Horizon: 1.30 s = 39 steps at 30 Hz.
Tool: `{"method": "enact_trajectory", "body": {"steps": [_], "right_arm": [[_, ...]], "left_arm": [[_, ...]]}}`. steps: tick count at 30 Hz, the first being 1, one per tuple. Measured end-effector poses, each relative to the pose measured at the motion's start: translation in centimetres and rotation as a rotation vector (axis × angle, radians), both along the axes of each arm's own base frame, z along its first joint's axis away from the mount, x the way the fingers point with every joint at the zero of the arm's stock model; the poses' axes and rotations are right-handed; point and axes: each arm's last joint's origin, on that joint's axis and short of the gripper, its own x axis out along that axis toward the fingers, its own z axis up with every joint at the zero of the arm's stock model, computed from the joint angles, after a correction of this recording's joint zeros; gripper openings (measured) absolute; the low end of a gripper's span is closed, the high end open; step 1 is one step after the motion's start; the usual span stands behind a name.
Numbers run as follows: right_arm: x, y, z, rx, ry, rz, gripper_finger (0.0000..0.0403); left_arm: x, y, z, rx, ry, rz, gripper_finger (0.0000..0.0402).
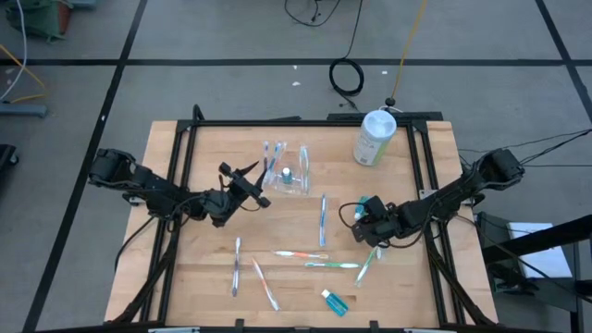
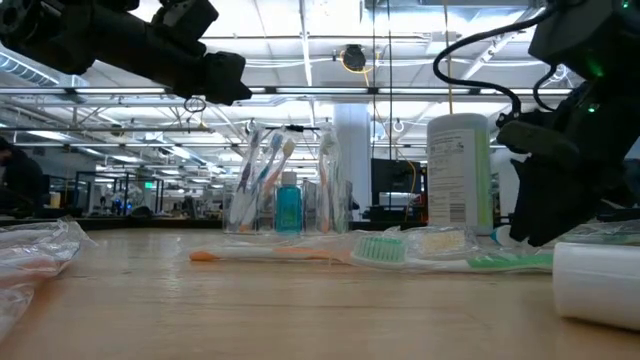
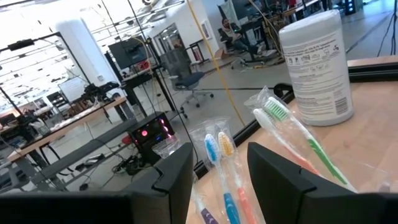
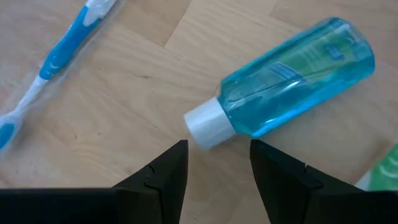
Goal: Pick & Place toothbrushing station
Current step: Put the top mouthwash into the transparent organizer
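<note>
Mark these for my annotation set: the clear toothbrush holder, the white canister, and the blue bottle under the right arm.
clear toothbrush holder [image 1: 288, 172]: high view, its centre.
white canister [image 1: 375, 137]: high view, its side, below the lid.
blue bottle [image 4: 292, 78]: right wrist view, middle of its body.

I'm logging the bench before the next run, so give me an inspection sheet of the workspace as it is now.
Surface: wooden table in a dark frame.
Job's things: clear toothbrushing station upright near the back, holding brushes and a small blue bottle.
Clutter: white-and-green canister at the back right; wrapped toothbrushes lying loose at the front; blue bottle on its side; another small blue bottle at the front edge.
Grippers: left hand open, empty, beside the station; right hand open, empty, over the lying bottle.
Cables: black coil on the floor behind the table.
Surroundings: grey floor; open workshop, seated person far off.
</note>
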Motion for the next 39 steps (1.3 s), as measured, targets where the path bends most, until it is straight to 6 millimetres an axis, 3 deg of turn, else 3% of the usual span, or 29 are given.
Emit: {"method": "enact_trajectory", "body": {"steps": [8,26,39], "right_arm": [[-0.1,-0.2,-0.1,-0.025,0.002,0.014,0.0167],[0.0,-3.4,-0.3,-0.162,0.131,0.022,0.0167],[-0.2,-3.3,1.7,-0.061,-0.008,-0.026,0.0167]], "left_arm": [[0.0,0.0,0.0,-0.010,-0.010,0.000,0.0157],[0.0,0.0,0.0,-0.010,-0.010,0.000,0.0157],[0.0,0.0,0.0,-0.011,-0.011,0.000,0.0157]]}}
